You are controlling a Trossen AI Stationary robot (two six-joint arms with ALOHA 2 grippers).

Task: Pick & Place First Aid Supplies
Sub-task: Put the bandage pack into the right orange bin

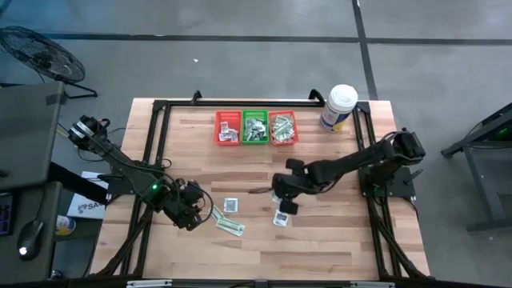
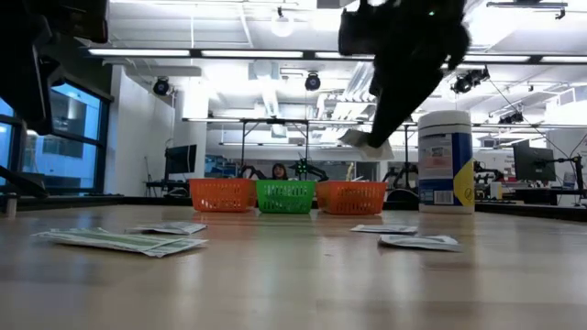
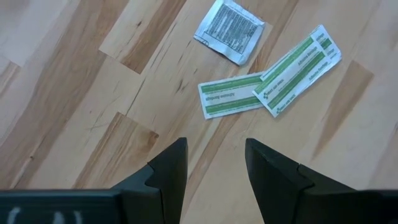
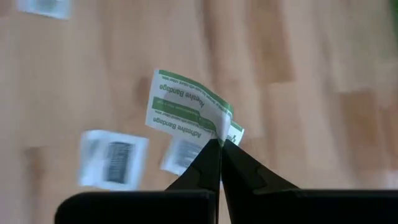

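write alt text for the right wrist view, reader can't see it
The right gripper, shut, pinches the corner of a green-and-white adhesive bandage strip lifted above the wooden table. Two squarish white packets with dark print lie on the table below, and part of another shows at the picture's edge.
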